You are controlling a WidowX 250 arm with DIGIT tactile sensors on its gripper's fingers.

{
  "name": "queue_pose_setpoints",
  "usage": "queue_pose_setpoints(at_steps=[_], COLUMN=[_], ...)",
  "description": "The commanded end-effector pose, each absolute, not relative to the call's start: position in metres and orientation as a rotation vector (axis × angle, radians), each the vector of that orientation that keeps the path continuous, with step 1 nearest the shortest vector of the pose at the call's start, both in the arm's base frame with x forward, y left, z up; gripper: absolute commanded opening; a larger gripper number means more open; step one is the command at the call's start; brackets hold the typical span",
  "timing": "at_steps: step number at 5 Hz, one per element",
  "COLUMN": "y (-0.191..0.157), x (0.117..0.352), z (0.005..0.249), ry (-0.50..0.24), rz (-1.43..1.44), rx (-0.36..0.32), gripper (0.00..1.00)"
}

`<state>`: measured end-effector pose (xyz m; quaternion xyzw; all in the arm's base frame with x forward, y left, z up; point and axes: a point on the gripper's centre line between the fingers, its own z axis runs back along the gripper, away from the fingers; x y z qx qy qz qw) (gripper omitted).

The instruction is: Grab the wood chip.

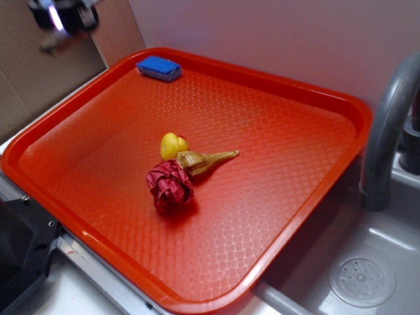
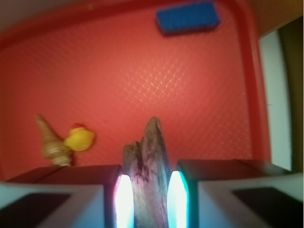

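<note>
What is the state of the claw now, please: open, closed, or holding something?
Claw: closed on the wood chip, lifted high above the red tray.

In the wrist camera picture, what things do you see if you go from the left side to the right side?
Tan shell → yellow toy → wood chip held in the pincer → blue sponge, farther off near the tray's rim.

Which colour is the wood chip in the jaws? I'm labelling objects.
Grey-brown with darker reddish streaks, rough and fibrous; the wood chip shows best in the wrist view.
</note>
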<state>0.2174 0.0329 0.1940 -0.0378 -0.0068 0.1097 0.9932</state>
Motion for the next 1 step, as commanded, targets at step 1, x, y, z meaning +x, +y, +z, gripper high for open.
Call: queue_pose_setpoints(at_steps=[1], y=[0.0456], x=[0.2192], z=[0.2609], ry=[-0.118], rz=[0.17], rx=[-0.114], gripper=[0.0])
